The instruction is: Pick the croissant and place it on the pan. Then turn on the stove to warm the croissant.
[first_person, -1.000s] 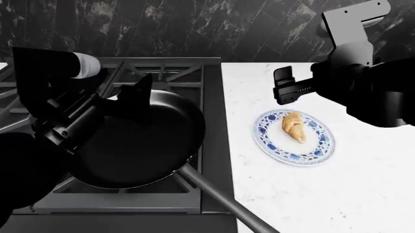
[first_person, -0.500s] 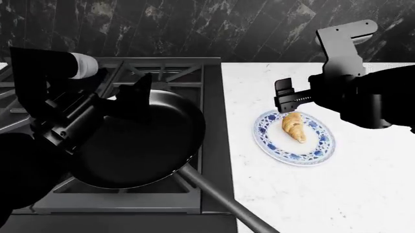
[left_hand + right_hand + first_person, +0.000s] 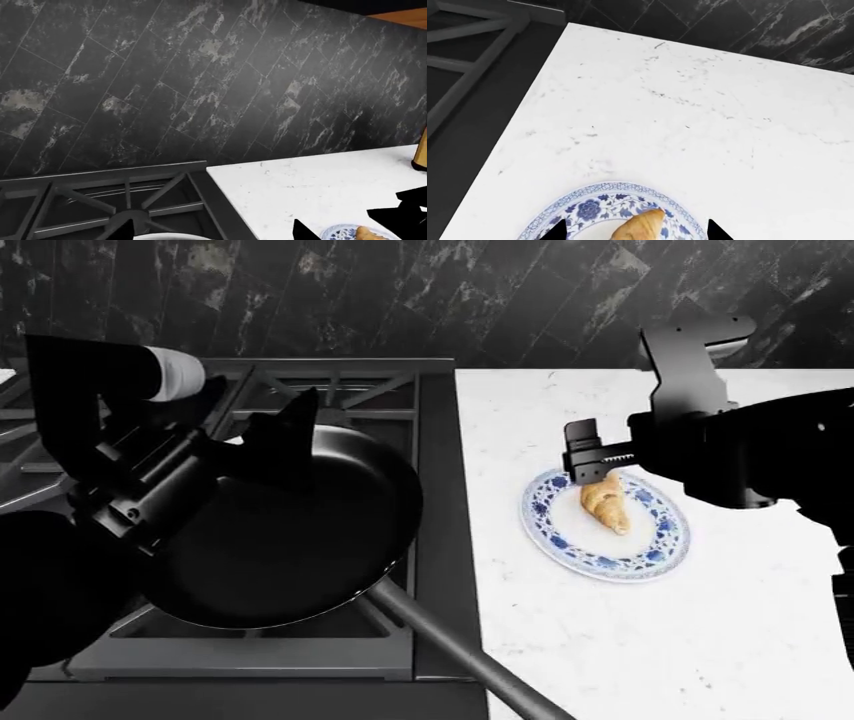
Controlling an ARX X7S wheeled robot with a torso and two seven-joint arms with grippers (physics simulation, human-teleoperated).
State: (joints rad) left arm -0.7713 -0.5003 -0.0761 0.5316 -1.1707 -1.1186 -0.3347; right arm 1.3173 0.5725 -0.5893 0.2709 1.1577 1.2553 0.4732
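Above the patterned plate (image 3: 609,525), the right gripper (image 3: 585,462) is descending, fingers spread, toward the croissant (image 3: 606,503).
Grasp appears imminent; the pan (image 3: 287,530) waits, and the left gripper's (image 3: 274,430) finger state cannot be told.

My arms, mostly matte black

My left arm (image 3: 120,490) is blocky with a white cylindrical cuff; my right arm (image 3: 747,450) carries a grey angular bracket and a ridged black tool (image 3: 597,462).

Croissant (image 3: 607,503) on plate (image 3: 641,558), right of pan (image 3: 287,540) on stove (image 3: 387,385).
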